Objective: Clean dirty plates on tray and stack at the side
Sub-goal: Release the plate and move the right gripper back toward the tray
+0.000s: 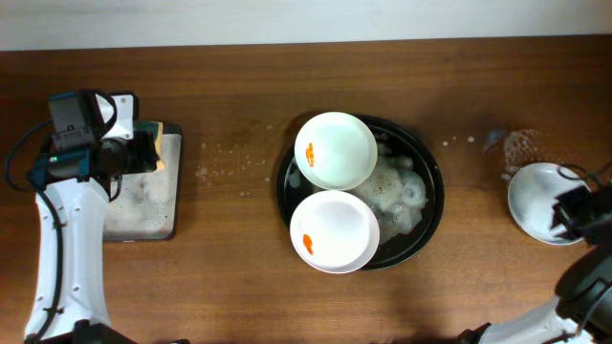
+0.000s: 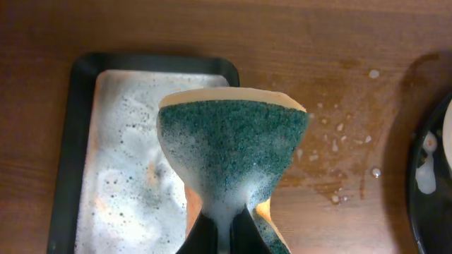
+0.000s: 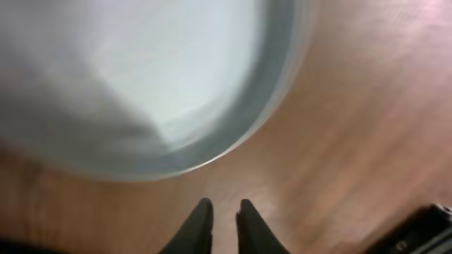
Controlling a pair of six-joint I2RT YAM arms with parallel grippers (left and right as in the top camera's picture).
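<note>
The overhead view is lit evenly and softly from above, so that only faint shadows are seen on the brown desk [image 1: 239, 287], and small bright reflections are given by the wet foam [image 1: 397, 196] in the black tray [image 1: 436, 196]. In the left wrist view the green sponge [image 2: 233, 152] is shown sharp and well lit, with a warmer, dimmer tone toward the corners. The right wrist view is strongly blurred: the white plate [image 3: 127, 77] and the desk are smeared and out of focus, and only the dark right hand [image 3: 222, 215] is drawn with a fairly clear edge.
</note>
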